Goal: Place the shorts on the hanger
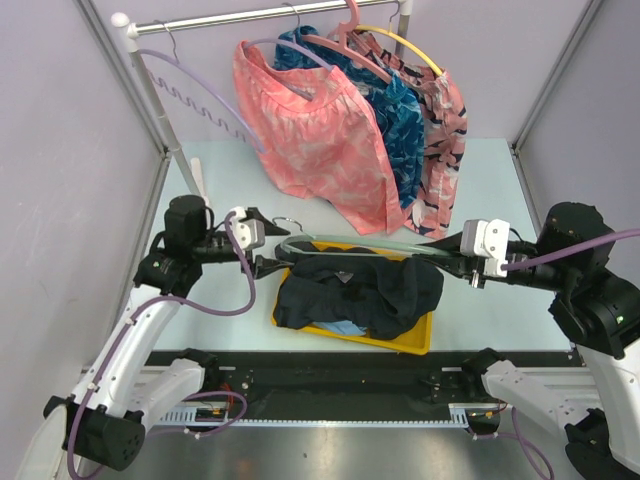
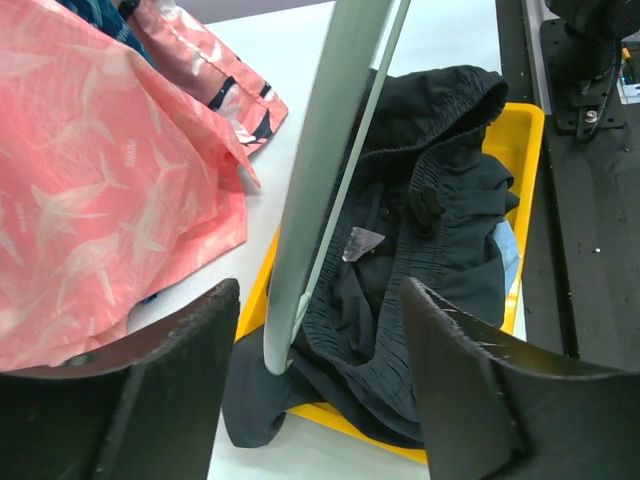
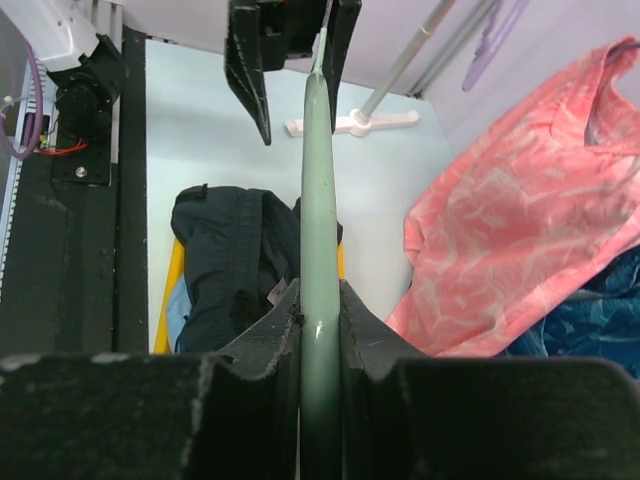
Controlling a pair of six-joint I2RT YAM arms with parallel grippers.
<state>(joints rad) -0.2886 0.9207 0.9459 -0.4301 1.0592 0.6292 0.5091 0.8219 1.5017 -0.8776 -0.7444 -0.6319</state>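
We see lavender walls (image 1: 50, 150) closing the space on the left, back and right, under soft, even light. Grey metal struts (image 1: 557, 75) slant up along the corners. The table (image 1: 480, 190) is pale blue and matte. At its back left a white post (image 1: 148, 95) rises from a white foot (image 1: 200, 180) and carries a steel rail (image 1: 250, 16) across the top. Along the near edge runs a black strip (image 1: 330, 375), then a brushed metal surface (image 1: 340, 455).
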